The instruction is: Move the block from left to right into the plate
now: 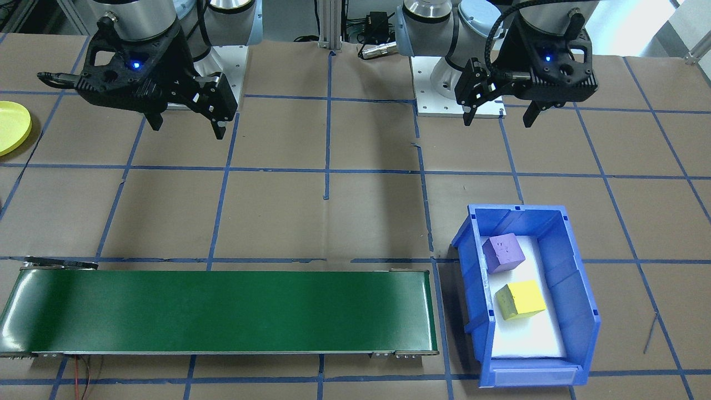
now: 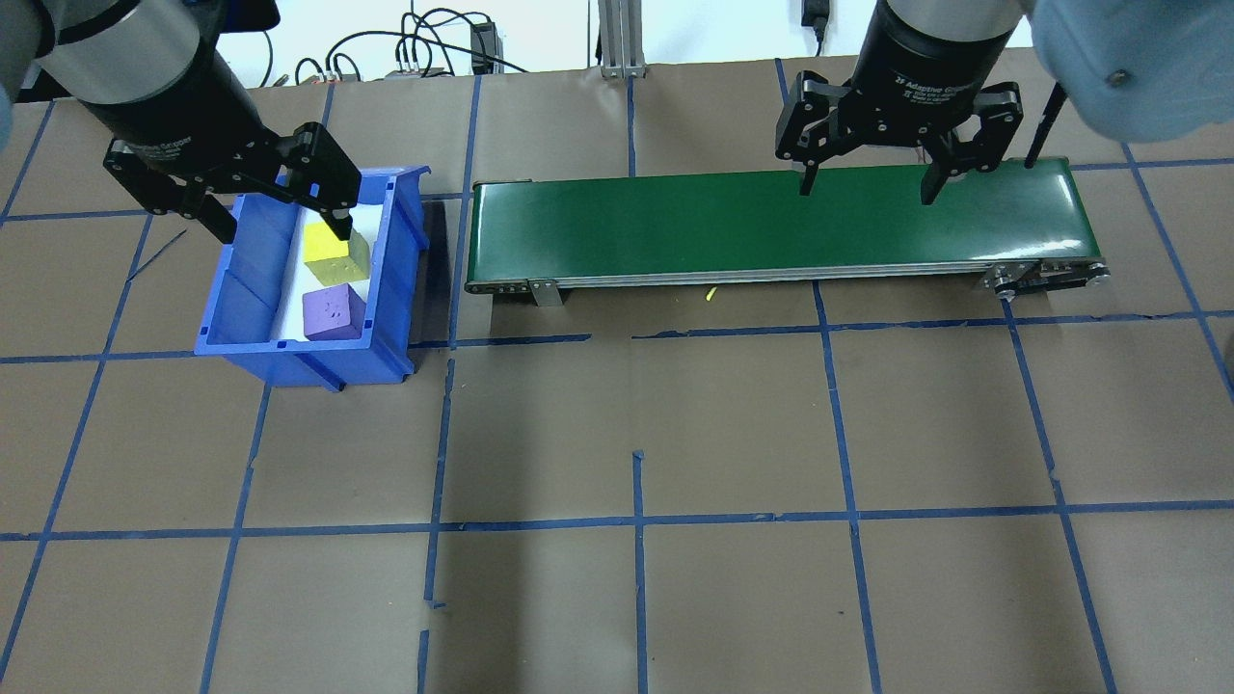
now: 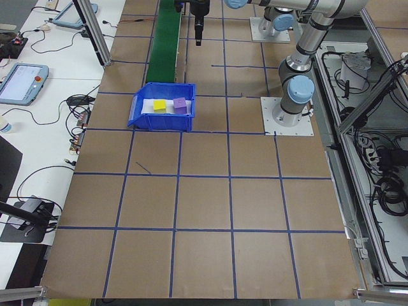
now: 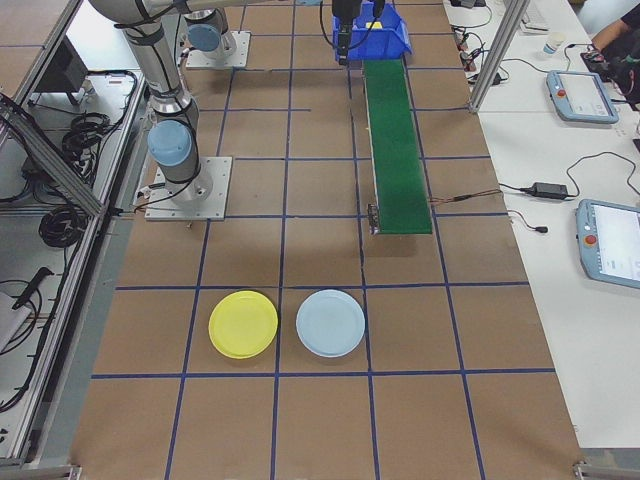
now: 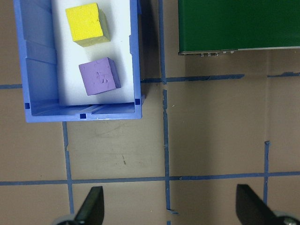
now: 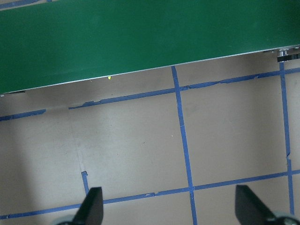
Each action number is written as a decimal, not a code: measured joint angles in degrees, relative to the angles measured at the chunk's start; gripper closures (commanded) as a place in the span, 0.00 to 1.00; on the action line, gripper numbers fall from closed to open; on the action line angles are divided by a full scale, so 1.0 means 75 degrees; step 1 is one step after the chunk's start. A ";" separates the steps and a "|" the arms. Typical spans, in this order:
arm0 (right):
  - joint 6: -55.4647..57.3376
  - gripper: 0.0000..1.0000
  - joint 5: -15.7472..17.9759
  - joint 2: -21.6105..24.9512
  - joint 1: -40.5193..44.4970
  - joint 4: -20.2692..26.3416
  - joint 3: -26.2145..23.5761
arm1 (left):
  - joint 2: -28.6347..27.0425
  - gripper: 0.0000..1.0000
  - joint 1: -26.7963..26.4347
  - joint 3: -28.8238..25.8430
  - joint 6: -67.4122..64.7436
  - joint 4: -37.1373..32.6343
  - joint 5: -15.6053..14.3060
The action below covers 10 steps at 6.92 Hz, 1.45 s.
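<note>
Item: my left gripper [image 2: 280, 207], jaws spread wide, empty, poised high by the blue bin [image 2: 390, 280]. Yellow cube [image 5: 86, 24] lies at 12 o'clock of purple cube [image 5: 99, 76]; both slightly skewed, no long axis. Step: approach. Next: descend, straddle one cube. Right gripper [image 2: 866, 179] wide, empty, above table beside conveyor. Yellow plate [image 4: 243, 324] well apart.

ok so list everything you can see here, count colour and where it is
bin: one, blue, on the table's left end by the belt
yellow block: one, in the bin
purple block: one, in the bin beside the yellow one
belt: one, green, along the table's far side, nothing on it
yellow plate: one, on the table's right end
pale blue plate: one, beside the yellow plate
table: one, brown with blue tape lines
left hand: one, black, open, held high beside the bin
right hand: one, black, open, held high beside the belt
</note>
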State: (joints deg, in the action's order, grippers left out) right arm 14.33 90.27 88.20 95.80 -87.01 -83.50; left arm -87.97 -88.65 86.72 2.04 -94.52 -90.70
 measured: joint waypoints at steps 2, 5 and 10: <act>0.0000 0.00 0.0007 -0.0002 0.0000 0.0000 0.0000 | -0.0080 0.00 -0.0022 -0.0001 0.0036 0.0014 -0.0016; 0.0000 0.00 0.0003 -0.0006 0.0000 0.0000 -0.0005 | -0.0581 0.00 0.0811 0.0114 0.0963 0.0526 0.0030; 0.0000 0.00 0.0005 0.0004 -0.0005 0.0002 0.0015 | -0.2781 0.00 0.1609 0.0533 0.1033 0.2616 0.0097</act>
State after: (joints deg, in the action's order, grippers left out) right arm 14.33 90.30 88.23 95.76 -87.00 -83.38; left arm -108.83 -76.58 90.72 9.79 -74.90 -89.97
